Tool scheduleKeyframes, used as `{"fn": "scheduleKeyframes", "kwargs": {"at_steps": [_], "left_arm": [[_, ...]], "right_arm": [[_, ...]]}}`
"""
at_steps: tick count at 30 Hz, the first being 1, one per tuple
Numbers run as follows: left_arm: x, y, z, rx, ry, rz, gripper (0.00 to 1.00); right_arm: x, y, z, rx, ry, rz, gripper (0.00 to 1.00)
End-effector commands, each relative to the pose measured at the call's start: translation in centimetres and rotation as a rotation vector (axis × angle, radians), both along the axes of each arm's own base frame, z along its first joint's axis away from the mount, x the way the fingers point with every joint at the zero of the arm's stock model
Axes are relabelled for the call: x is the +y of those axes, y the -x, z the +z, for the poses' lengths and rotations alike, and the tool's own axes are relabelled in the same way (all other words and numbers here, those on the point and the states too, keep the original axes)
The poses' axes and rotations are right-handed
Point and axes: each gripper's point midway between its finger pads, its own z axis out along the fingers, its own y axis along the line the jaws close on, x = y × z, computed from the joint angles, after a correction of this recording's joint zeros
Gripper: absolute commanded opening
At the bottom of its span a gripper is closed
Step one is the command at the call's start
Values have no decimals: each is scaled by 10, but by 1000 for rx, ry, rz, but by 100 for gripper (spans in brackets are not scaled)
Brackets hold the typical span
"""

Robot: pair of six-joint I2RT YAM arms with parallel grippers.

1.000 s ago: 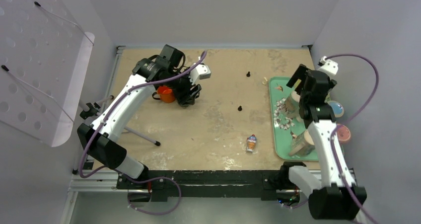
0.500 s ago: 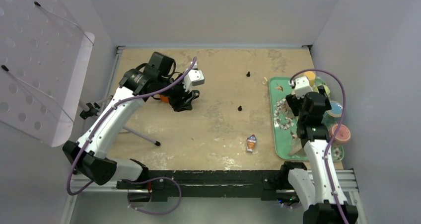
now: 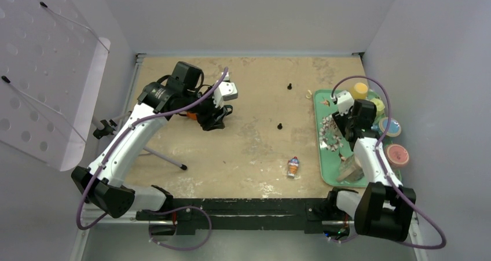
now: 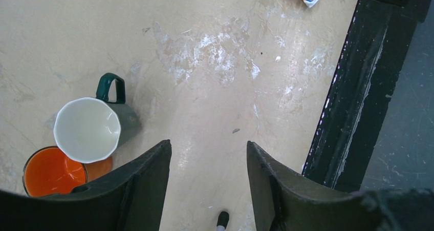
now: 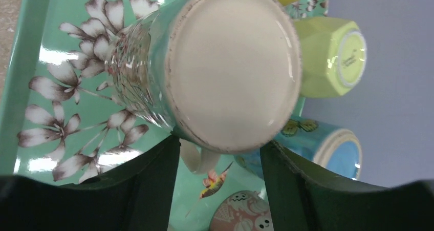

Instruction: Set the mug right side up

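Right gripper point(image 5: 220, 164), jaws apart, sits over the bottom-up flowery white mug point(image 5: 230, 67), mid-frame: go straight down, close on its handle. Left gripper point(image 4: 207, 174) jaws apart too.

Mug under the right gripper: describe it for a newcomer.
Start at the green floral tray on the table's right. Under the right gripper sits an upside-down mug with a broad cream base, unlike the lime-green mug and blue mug beside it.
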Motion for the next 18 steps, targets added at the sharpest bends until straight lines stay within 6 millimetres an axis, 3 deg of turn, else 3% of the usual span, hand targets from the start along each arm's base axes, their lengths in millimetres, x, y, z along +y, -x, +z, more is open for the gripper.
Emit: {"fn": "scheduleKeyframes", "kwargs": {"at_steps": [1,7,11,16,18], "left_arm": [[-1,-2,9,-63,27,-22,60],[0,-5,7,-67,21,-16,60],[-1,-6,5,-59,17,-15,60],[0,-6,6,-62,15,-15,60],[-1,-6,7,-64,17,-17,60]], "right_arm": [[-1,-26,3,-37,-45,7,62],[7,-38,-4,-42,-105,51,60],[20,-48,-5,-83,-162,106,51],[9,-48,-24,-60,-131,59,42],[10,-53,-20,-71,-136,62,38]]}}
